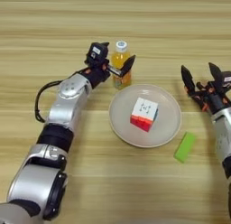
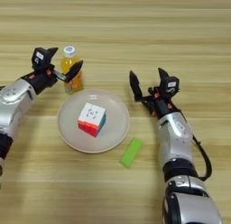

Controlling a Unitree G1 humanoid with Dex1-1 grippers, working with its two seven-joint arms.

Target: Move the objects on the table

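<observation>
Left end effector (image 1: 118, 64) has its fingers spread wide around the small orange-drink bottle with a white cap (image 1: 121, 64), looks lined up to grab it. Right end effector (image 2: 148, 84) hangs wide open and empty beside the round cream plate (image 2: 115, 128) holding the multicoloured puzzle cube (image 2: 92, 119).

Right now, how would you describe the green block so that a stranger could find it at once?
Start at the round cream plate in the middle of the wooden table. Just off its rim on the robot's right, towards the robot, lies the light green block. It is the only flat, plain green thing, unlike the many-coloured cube on the plate.
</observation>
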